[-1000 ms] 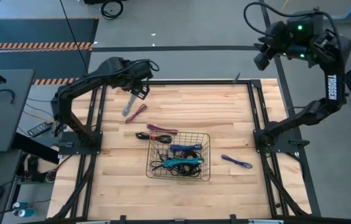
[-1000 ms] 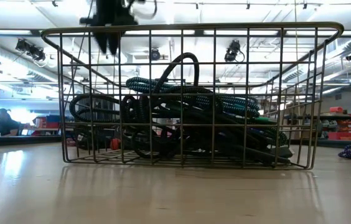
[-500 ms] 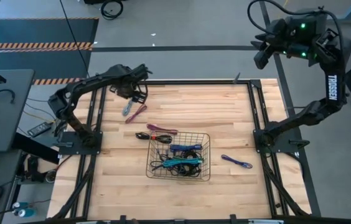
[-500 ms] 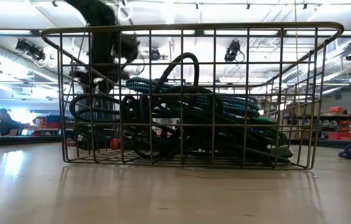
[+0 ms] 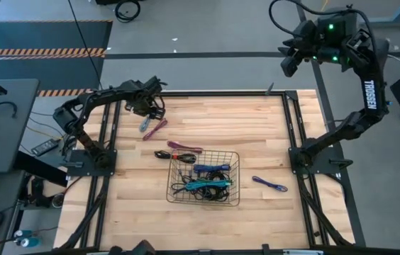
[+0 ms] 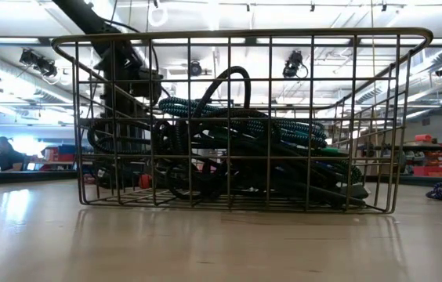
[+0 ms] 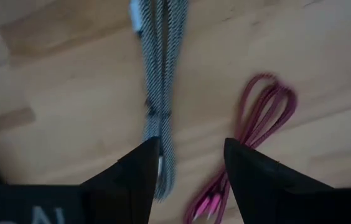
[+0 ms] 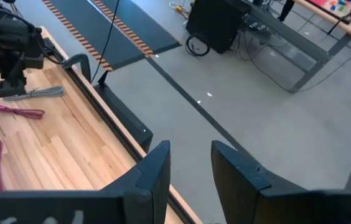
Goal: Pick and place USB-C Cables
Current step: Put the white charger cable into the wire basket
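USB-C cables lie scattered on the wooden table (image 5: 257, 134) and heaped inside a wire mesh basket (image 5: 204, 178). At far left, the left gripper (image 5: 149, 112) hangs low over the table's rear left corner, directly above a grey cable (image 5: 145, 126); its fingers (image 7: 132, 177) are spread apart and empty, straddling the near end of that braided cable (image 7: 160, 93) without touching it. Just beside the grey cable lies a magenta cable (image 5: 157, 128), folded into a narrow loop (image 7: 259, 134). Nearer the middle, a black cable (image 5: 162, 154) and a purple-red cable (image 5: 185, 147) rest close together just outside the basket's rear left corner. The basket itself stands at the table's centre front and holds a tangle of black, blue and teal cables (image 6: 240, 117); the left arm shows through its mesh (image 6: 123, 78) in the low view. To the right of the basket, well apart from it, a purple cable (image 5: 269, 184) lies alone on the bare wood. At far right, the right gripper (image 5: 290, 60) is raised high beyond the table's rear edge; its fingers (image 8: 157, 171) stand partly open with nothing between them.
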